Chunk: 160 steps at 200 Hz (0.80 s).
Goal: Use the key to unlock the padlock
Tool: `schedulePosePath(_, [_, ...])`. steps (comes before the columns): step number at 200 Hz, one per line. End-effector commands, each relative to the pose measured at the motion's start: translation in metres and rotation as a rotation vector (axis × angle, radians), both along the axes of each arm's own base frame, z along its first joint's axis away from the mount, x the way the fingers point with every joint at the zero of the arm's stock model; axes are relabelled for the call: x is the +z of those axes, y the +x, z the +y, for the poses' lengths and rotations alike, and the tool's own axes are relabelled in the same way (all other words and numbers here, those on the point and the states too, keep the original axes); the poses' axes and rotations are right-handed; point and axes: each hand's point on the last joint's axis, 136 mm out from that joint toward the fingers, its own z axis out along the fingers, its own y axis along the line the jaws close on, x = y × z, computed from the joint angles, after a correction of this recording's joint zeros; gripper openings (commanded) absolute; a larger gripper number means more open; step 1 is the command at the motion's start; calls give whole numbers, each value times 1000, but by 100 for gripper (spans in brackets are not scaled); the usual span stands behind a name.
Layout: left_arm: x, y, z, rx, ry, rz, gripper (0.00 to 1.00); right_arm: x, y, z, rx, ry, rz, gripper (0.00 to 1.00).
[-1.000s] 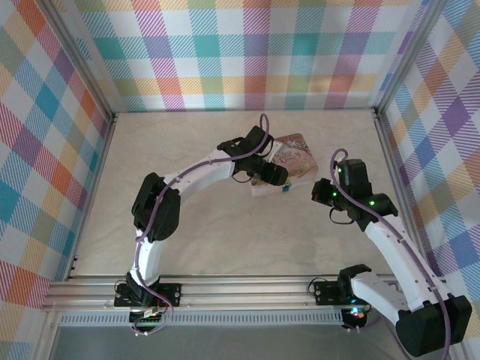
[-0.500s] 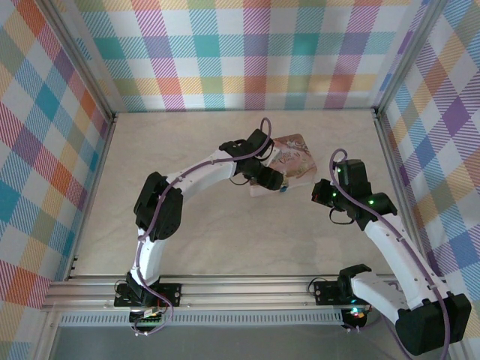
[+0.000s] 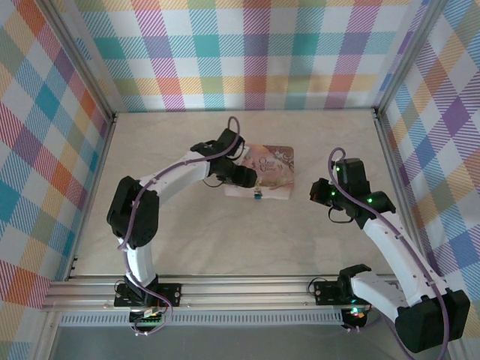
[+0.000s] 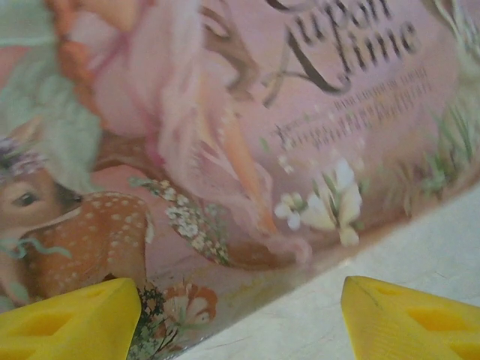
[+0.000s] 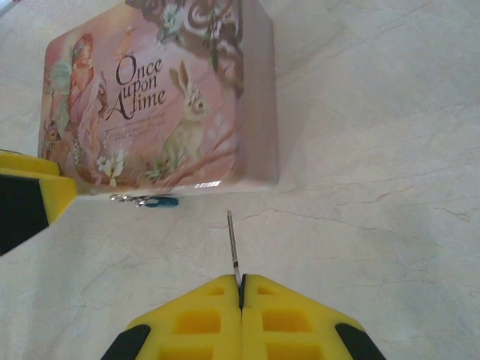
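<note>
Padlock (image 5: 157, 201) hangs at the near edge of the pink tin (image 5: 150, 97), flanked at left by the left claw (image 4: 240, 315), spread wide about the tin's corner, probably to steady it, and at right by the right claw (image 5: 241, 289), pinching the key (image 5: 233, 244) blade-first toward it.

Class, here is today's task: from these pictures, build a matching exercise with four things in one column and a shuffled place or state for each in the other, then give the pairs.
Column A
1. padlock
2. key
3. pink tin
4. left tool

Column B
a. open, close over the tin
b. pinched in the shut right tool
c. lying flat, picture side up
d. blue, right beside the tin's edge

Pairs: 1-d, 2-b, 3-c, 4-a
</note>
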Motion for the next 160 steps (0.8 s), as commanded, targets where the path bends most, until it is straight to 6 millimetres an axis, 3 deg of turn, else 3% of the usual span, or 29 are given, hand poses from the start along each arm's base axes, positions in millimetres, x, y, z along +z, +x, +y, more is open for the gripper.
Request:
schedulePosePath(1, [-11, 3, 31, 86, 24, 48, 72, -2, 3, 8, 32, 37, -3, 2])
schedulePosePath(38, [-6, 23, 46, 127, 2, 29, 73, 0, 6, 19, 73, 80, -13, 2])
schedulePosePath(83, [26, 30, 33, 93, -120, -56, 74, 4, 10, 39, 161, 168, -44, 2])
schedulePosePath(124, [59, 20, 38, 116, -192, -161, 76, 7, 18, 70, 284, 285, -50, 1])
schedulePosePath(160, [76, -3, 44, 131, -290, -222, 77, 1, 32, 94, 376, 306, -53, 1])
